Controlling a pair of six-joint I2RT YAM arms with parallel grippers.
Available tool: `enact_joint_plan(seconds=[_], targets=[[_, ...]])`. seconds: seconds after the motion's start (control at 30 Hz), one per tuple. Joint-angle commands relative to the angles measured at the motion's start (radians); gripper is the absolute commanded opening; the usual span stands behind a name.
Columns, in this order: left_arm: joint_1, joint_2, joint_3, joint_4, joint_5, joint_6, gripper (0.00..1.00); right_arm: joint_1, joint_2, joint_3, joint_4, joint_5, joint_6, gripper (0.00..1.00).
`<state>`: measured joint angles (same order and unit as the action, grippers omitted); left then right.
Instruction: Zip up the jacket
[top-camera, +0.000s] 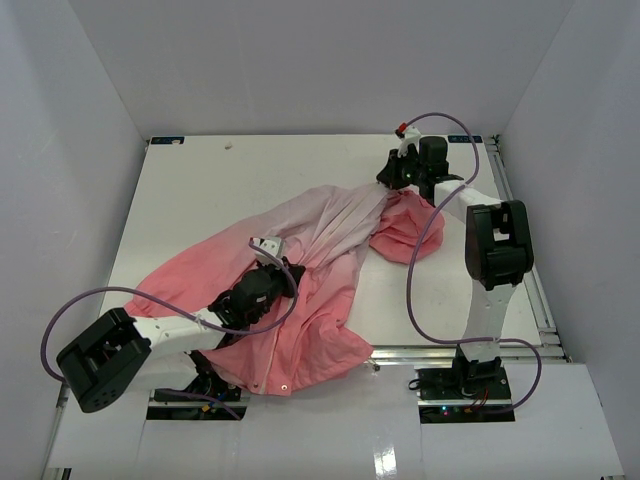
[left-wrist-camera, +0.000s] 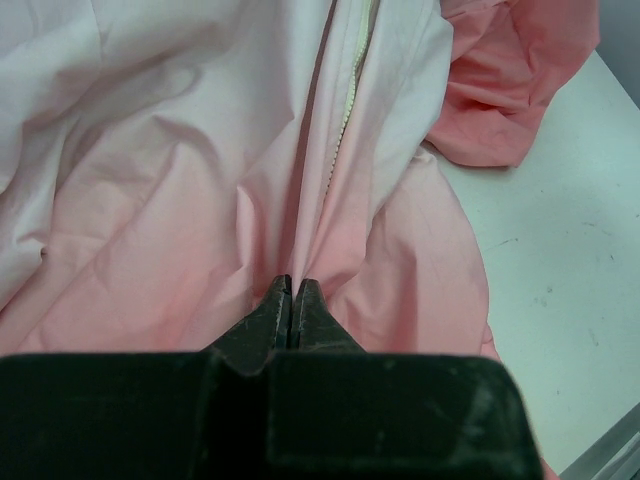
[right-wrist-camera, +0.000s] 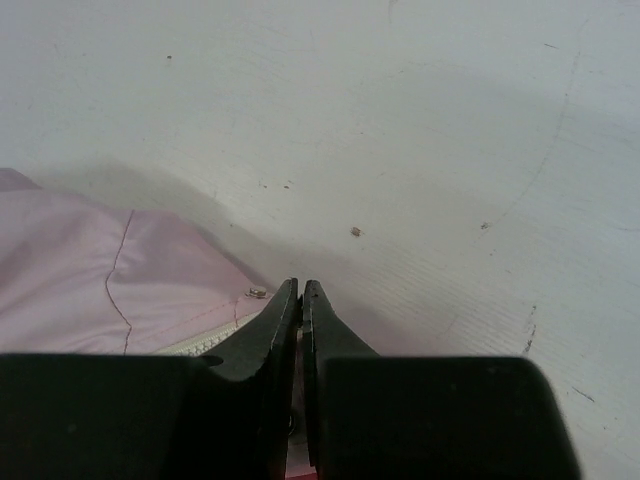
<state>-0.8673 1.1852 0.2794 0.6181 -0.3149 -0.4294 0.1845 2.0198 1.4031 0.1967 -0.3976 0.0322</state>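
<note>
Lying diagonal: jacket (top-camera: 310, 300) long axis near-left to far-right, zipper (left-wrist-camera: 352, 90) following it.

Both arms reach forward, low, with left end effector (left-wrist-camera: 293, 287) and right end effector (right-wrist-camera: 301, 288) pinched closed.

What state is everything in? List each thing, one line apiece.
left claw, shut on the jacket along its zipper.
right claw, shut on the jacket's far end.
jacket, crumpled on the table, stretched between both claws.
zipper, teeth showing ahead of the left claw; how far closed is unclear.
</note>
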Motion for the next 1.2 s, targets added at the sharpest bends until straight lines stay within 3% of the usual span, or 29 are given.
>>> enact_joint_plan(seconds=[0.0, 0.17, 0.3, 0.5, 0.67, 0.73, 0.77, 0.93, 1.0, 1.1, 1.17], targets=[[-0.007, 0.000, -0.009, -0.059, -0.036, 0.018, 0.00, -0.100, 0.020, 0.119, 0.128, 0.190, -0.040, 0.08], [-0.006, 0.058, 0.006, -0.023, -0.091, 0.032, 0.00, -0.136, 0.031, 0.166, 0.128, 0.246, -0.040, 0.08], [0.060, 0.162, 0.126, -0.049, -0.106, 0.092, 0.00, -0.157, 0.034, 0.197, 0.130, 0.253, 0.009, 0.08], [0.256, 0.342, 0.344, -0.049, 0.051, 0.145, 0.00, -0.165, 0.009, 0.181, 0.153, 0.367, 0.023, 0.08], [0.326, 0.407, 0.432, -0.047, 0.186, 0.209, 0.00, -0.172, -0.014, 0.133, 0.215, 0.261, 0.040, 0.08], [0.326, 0.421, 0.470, -0.078, 0.219, 0.218, 0.09, -0.173, -0.027, 0.108, 0.233, 0.189, 0.044, 0.12], [0.326, 0.423, 0.484, -0.093, 0.234, 0.216, 0.16, -0.173, -0.032, 0.102, 0.231, 0.157, 0.045, 0.19], [0.326, 0.363, 0.496, -0.157, 0.306, 0.204, 0.65, -0.172, -0.116, 0.056, 0.170, 0.141, 0.071, 0.73], [0.326, 0.321, 0.517, -0.208, 0.316, 0.202, 0.81, -0.172, -0.175, 0.024, 0.128, 0.172, 0.086, 0.87], [0.326, 0.267, 0.543, -0.287, 0.404, 0.186, 0.96, -0.170, -0.251, -0.040, 0.069, 0.177, 0.119, 0.98], [0.322, 0.217, 0.567, -0.353, 0.433, 0.153, 0.98, -0.147, -0.359, -0.106, 0.013, 0.205, 0.125, 0.91]])
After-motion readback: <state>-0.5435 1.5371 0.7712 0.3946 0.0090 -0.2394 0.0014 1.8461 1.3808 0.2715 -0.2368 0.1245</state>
